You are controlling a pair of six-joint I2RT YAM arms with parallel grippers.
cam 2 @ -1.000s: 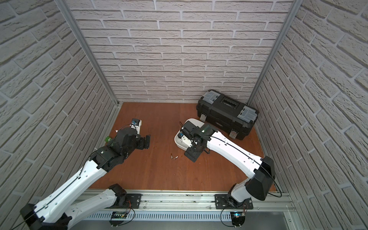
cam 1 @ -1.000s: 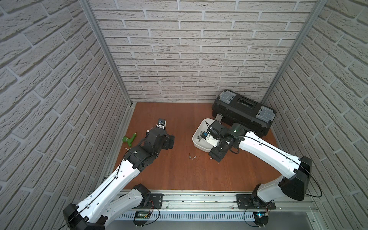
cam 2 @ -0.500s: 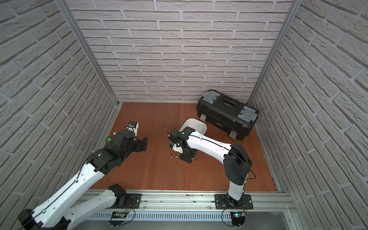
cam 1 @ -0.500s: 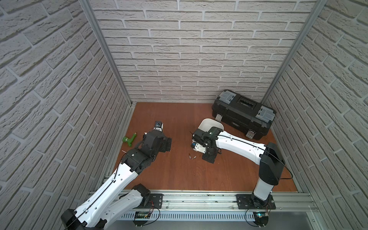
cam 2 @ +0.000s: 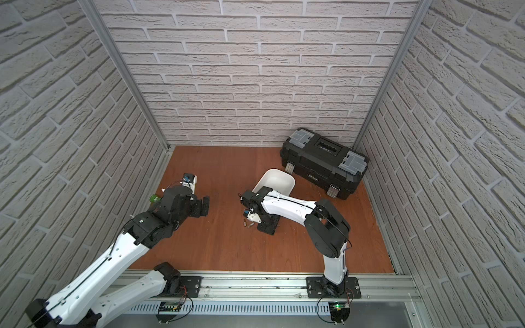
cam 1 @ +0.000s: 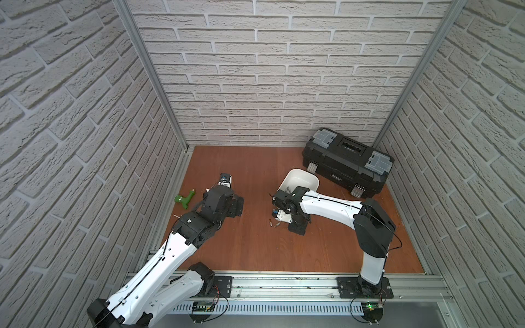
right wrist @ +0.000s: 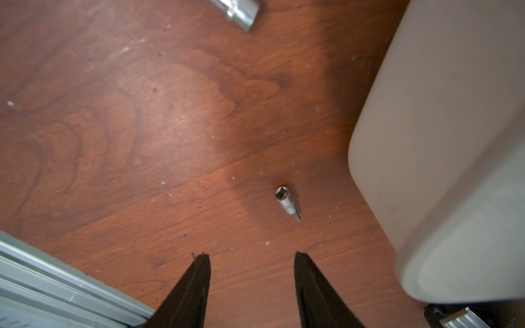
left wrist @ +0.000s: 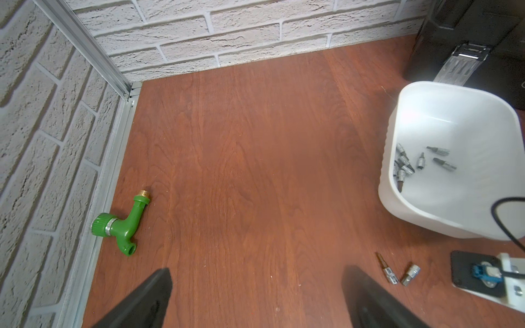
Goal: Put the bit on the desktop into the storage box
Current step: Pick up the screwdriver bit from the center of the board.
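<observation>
Two small silver bits lie side by side on the reddish wood desktop (cam 1: 255,250), in front of the white storage box (cam 1: 301,177): a longer bit (left wrist: 386,269) and a short bit (left wrist: 410,274). My right gripper (right wrist: 251,259) hangs low over the board, open, with nothing between its fingers. A third bit (right wrist: 287,203) lies just ahead of its tips, untouched. The end of another bit (right wrist: 238,12) shows at that frame's edge. Several bits (left wrist: 403,164) lie inside the box. My left gripper (left wrist: 255,298) is wide open over bare board.
A black toolbox (cam 1: 346,162) with grey lid compartments stands at the back right, behind the box. A green plastic tap fitting (left wrist: 125,224) lies by the left wall rail. Brick walls close in three sides; an aluminium rail (cam 1: 284,281) runs along the front.
My right arm swung from over the storage box down to the board beside the two bits, and its jaws narrowed. The left arm drew back slightly.
</observation>
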